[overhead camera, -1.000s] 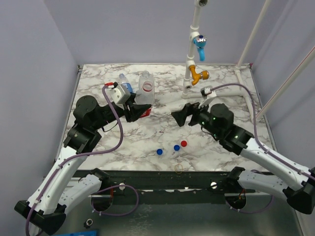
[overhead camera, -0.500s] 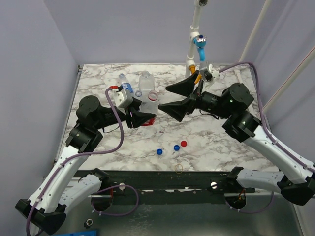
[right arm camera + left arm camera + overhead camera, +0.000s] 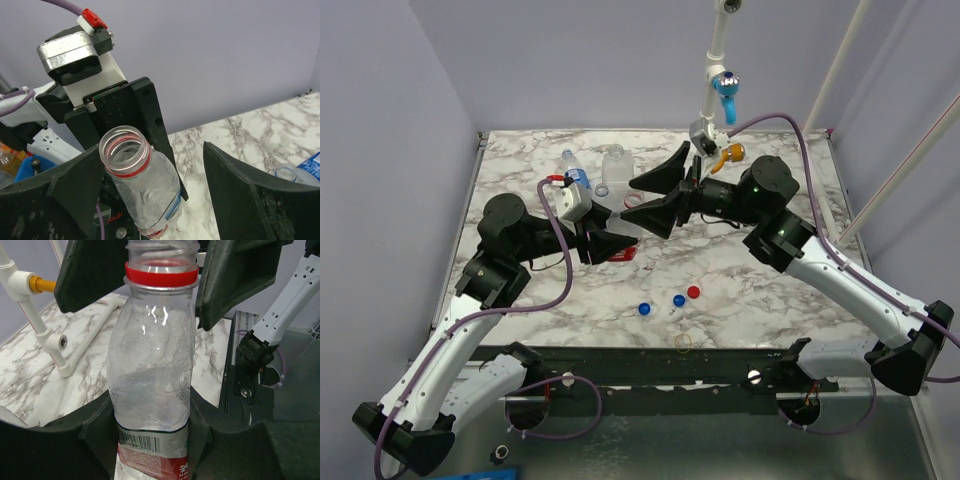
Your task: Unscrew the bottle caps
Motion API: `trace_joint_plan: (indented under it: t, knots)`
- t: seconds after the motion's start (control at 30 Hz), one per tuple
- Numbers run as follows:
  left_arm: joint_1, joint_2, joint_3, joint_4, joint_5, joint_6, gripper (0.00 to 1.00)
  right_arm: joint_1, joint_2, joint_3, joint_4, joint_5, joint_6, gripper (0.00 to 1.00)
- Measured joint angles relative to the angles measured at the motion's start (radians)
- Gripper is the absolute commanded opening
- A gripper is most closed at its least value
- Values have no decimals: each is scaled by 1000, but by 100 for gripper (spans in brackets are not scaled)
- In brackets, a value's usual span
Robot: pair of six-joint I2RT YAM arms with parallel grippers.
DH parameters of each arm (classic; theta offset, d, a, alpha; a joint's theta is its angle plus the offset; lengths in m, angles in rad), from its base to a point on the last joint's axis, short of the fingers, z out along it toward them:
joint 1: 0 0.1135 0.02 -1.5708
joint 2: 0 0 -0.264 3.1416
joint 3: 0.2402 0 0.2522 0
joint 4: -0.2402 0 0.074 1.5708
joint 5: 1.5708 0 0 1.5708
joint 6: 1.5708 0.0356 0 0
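Closing in, right end effector (image 3: 630, 197) (jaws wide) flanks the bottle (image 3: 150, 365) — left end effector (image 3: 607, 243) grips it.

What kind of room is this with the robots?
Probably a robot practice lab: a left arm and right arm bolted by a marble-look table, plain purple walls around it, and a white pipe stand with taps.
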Motion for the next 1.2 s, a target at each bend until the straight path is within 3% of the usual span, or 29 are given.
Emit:
trace_joint_plan:
  t: [0.13,0.2,0.23,0.33,0.83,1.2]
  knots:
    - [0,0,0,0,2,-1,22,0,25,0,11,-9,18,58]
    - [2,3,-2,-3,1,-4,27,2,28,0,19,-16,26,49]
    - [2,3,-2,-4,2,-4,36,3,28,0,21,-18,28,46]
    - [3,6,-2,-5,-3,-8,98,6,28,0,25,-19,29,44]
    - [1,-21,12,-9,-119,-16,99,5,20,-103,-80,266,-164,44]
    - [1,-30,69,-176,-495,15,99,5,16,-411,46,587,-317,45]
